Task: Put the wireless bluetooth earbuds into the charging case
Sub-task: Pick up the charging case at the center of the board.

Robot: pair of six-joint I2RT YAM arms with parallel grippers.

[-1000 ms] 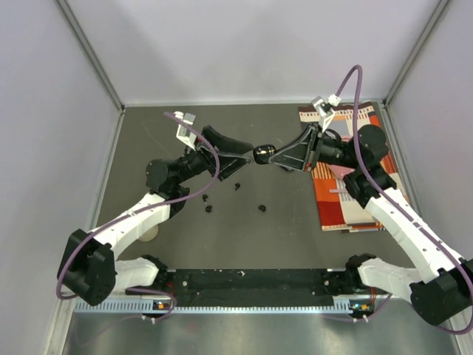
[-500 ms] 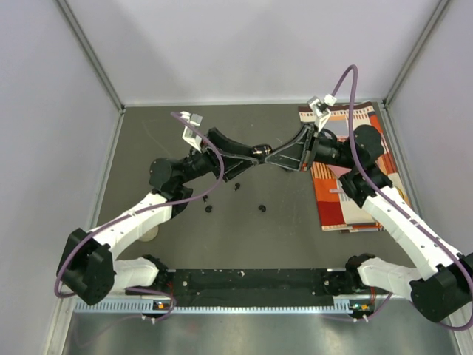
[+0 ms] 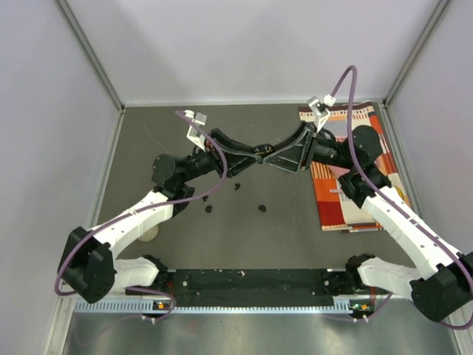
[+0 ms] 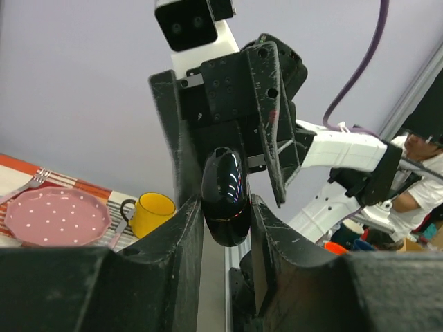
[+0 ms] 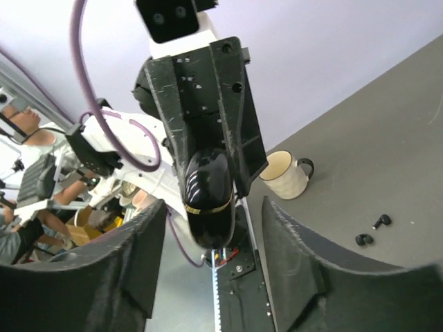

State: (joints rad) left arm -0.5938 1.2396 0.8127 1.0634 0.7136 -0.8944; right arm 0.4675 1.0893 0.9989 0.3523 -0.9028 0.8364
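The charging case (image 3: 259, 156) is a glossy black oval pod with a thin gold seam, held in the air over the middle of the table. My left gripper (image 3: 252, 157) is shut on it, and its fingers press both sides of the case (image 4: 223, 197). My right gripper (image 3: 268, 158) faces it from the other side. Its jaws stand open around the case (image 5: 208, 197) with a gap on each side. Tiny black earbuds lie on the dark table below (image 3: 208, 209) (image 3: 261, 208) (image 3: 237, 186). Two earbuds also show in the right wrist view (image 5: 381, 221).
A striped orange placemat (image 3: 347, 196) lies at the right under the right arm. It carries a yellow mug (image 4: 149, 211) and a pink dotted plate (image 4: 57, 218). A white mug (image 5: 285, 174) stands at the left, partly under the left arm.
My left gripper has closed on the case while my right gripper, which held it, has opened. Both wrists have drawn a little closer together.
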